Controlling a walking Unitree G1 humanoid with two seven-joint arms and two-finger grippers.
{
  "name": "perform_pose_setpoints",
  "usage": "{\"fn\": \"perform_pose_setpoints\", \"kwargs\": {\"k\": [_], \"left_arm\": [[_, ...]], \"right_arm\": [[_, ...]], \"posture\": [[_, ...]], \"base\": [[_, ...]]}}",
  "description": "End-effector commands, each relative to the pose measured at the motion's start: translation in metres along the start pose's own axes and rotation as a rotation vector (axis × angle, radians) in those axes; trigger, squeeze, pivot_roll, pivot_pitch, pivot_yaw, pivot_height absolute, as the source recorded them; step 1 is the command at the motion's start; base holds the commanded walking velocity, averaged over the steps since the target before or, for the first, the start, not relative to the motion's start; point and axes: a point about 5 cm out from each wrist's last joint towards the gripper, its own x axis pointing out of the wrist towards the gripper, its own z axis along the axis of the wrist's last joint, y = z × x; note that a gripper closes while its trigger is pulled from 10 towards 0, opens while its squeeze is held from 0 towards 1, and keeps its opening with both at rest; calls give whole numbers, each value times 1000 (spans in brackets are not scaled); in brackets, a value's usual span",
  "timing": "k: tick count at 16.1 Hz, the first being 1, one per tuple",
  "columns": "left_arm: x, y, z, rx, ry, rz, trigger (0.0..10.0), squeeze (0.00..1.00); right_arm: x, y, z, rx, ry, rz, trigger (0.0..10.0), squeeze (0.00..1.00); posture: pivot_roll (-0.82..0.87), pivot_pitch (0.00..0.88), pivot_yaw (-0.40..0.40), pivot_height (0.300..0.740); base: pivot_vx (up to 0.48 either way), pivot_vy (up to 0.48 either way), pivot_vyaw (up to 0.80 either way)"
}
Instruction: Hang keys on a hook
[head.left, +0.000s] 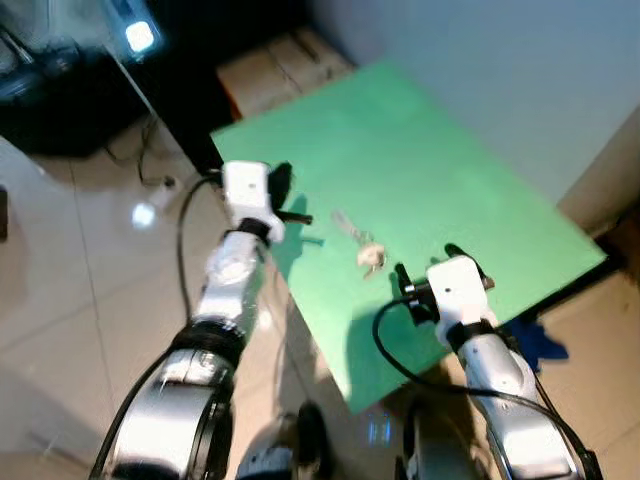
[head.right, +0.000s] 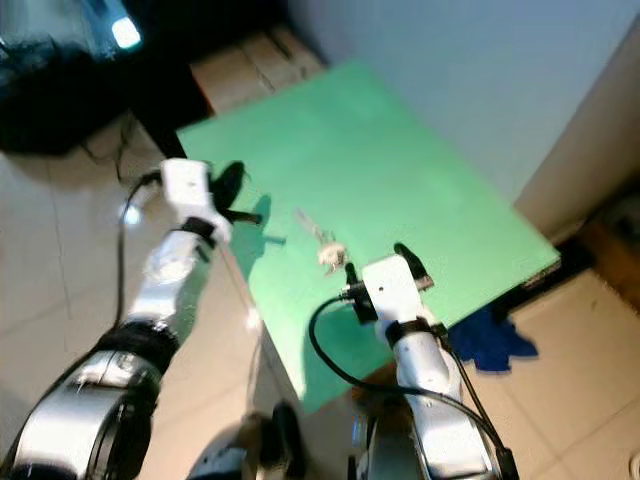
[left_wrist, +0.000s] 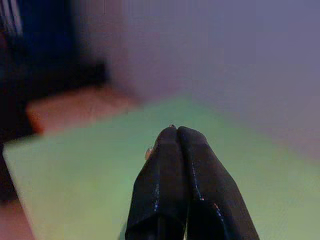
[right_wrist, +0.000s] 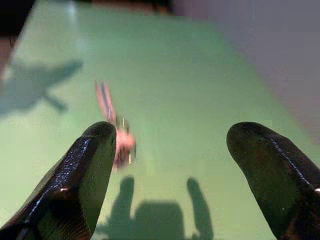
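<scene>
The keys (head.left: 366, 248) lie on the green tabletop (head.left: 450, 190), between both arms. The right gripper (right_wrist: 172, 150), fingers wide apart, hovers just short of them. The left gripper (left_wrist: 179, 137), fingers pressed together, sits over the table's left edge. A cardboard box (head.left: 280, 65) stands beyond the table and a blue cloth (head.left: 535, 340) lies on the floor.

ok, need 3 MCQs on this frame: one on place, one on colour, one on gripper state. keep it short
1. Where are the keys?
A. on the floor
B. on the table top
C. in the left gripper

2. What colour is the table?
A. green
B. red
C. white

3. How do the right gripper fingers stand?
A. shut on the keys
B. shut on nothing
C. spread open

Answers:
1 B, the keys lie on the top between both arms.
2 A, the top is plain green.
3 C, the right wrist view shows a wide gap, with the keys ahead.
</scene>
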Motion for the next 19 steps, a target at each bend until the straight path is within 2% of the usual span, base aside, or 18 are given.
{"fn": "perform_pose_setpoints", "kwargs": {"k": [1, 2, 4, 5, 6, 7, 9, 10, 12, 15, 19], "left_arm": [[-9, 3, 3, -21, -10, -32, 0, 0], [-21, 4, 10, -27, -40, -56, 0, 0], [-46, 7, 21, 33, -69, -64, 0, 0], [-61, 15, 20, 37, -50, 14, 4039, 0], [-64, 17, 18, 35, -29, 36, 7098, 0], [-80, 19, 10, 58, 22, 60, 10000, 0], [-92, 17, 5, 113, 84, 84, 10000, 0], [-101, 15, 3, 175, 137, 95, 10000, 0], [-106, 13, 4, 158, 174, 121, 10000, 0], [-113, 9, 2, 140, 214, 97, 10000, 0], [-119, 5, -10, 203, 309, 78, 10000, 0]], "right_arm": [[0, 3, 5, 41, -27, 20, 10000, 0], [3, 2, 11, 72, -45, 24, 10000, 0], [6, -2, 15, 112, -62, 19, 10000, 0], [7, -3, 15, 115, -63, 18, 10000, 0], [7, -3, 15, 114, -63, 18, 10000, 0], [9, -1, 11, 111, -56, 36, 10000, 0], [9, 4, 8, 89, -55, 75, 10000, 0], [9, 12, 6, 95, -48, 115, 10000, 0], [10, 17, 4, 105, -40, 138, 10000, 0], [10, 23, 0, 111, -34, 158, 10000, 0], [7, 25, -13, 108, 3, 157, 10000, 0]], "posture": [[-212, 33, 137, 740], [-202, 23, 127, 740], [-169, 1, 96, 740], [-154, 1, 81, 740], [-146, 0, 72, 740], [-133, 4, 59, 740], [-113, 8, 39, 740], [-97, 11, 27, 740], [-81, 10, 20, 740], [-72, 8, 16, 740], [-58, 5, 11, 740]], "base": [[0, 0, 0], [0, 0, 0], [0, 0, 0], [0, 0, 0], [0, 0, 0], [0, 0, 800], [0, 0, 800], [0, 0, 800], [0, 0, 800], [0, 0, 800], [0, 0, 800]]}}
